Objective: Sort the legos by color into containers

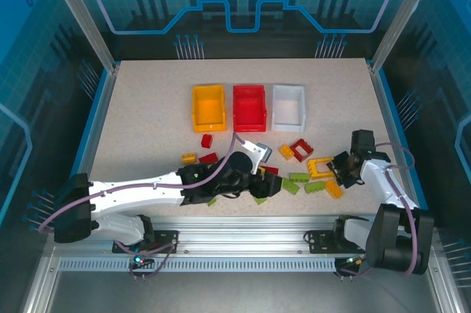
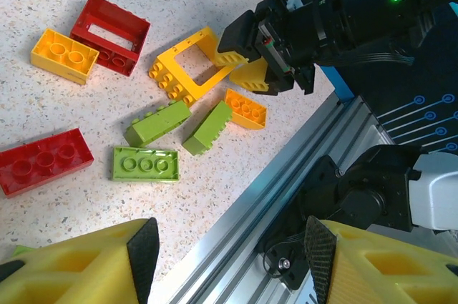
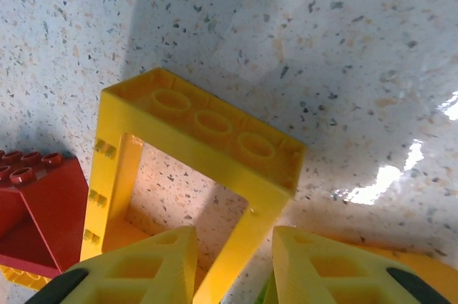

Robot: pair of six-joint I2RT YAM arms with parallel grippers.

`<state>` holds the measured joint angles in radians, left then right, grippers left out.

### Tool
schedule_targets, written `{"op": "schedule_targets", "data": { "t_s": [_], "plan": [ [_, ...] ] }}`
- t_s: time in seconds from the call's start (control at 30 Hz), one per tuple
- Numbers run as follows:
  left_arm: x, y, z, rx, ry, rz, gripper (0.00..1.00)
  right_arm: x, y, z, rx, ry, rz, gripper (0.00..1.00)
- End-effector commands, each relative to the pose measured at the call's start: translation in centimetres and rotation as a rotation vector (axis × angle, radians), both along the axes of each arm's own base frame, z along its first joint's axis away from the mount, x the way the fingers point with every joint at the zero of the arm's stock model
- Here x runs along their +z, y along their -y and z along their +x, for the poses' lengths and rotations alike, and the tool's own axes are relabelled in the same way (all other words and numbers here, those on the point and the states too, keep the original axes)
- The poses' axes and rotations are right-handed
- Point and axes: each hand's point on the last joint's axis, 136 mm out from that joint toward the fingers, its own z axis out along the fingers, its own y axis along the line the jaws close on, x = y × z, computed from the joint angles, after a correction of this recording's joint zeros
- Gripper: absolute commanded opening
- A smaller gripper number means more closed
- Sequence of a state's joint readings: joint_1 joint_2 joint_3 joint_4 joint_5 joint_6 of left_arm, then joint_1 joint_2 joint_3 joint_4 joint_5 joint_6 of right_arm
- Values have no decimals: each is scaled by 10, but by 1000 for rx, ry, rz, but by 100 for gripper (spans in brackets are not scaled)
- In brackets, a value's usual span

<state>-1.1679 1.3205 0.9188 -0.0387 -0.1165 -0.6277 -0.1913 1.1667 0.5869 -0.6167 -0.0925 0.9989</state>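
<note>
Flanking a yellow frame (image 3: 200, 121) on speckled table (image 1: 147, 107), right end effector (image 3: 232, 241), grip unclear; left end effector (image 2: 230, 238) gaping, empty.

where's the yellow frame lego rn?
Right side of the table in the top view: the yellow frame brick lies beside the red frame brick, green bricks just nearer. The right end effector straddles one of its bars.

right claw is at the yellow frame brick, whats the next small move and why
Probably squeeze the right claw shut on the yellow frame brick and test the hold. The claw straddles one side bar, the brick seems to lie on the table, and whether the claw pinches it yet is unclear.
</note>
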Motion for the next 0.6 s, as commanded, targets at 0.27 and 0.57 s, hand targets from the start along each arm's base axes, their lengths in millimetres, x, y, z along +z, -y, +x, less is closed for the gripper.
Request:
{"op": "schedule_targets", "data": {
  "t_s": [0.27,0.57],
  "plan": [
    [14,-5,4,19,49,-16,60,-5,5,15,-42,12,23,26],
    [28,-12,12,53,98,1,60,24,24,35,-20,64,-112,5]
  ]
}}
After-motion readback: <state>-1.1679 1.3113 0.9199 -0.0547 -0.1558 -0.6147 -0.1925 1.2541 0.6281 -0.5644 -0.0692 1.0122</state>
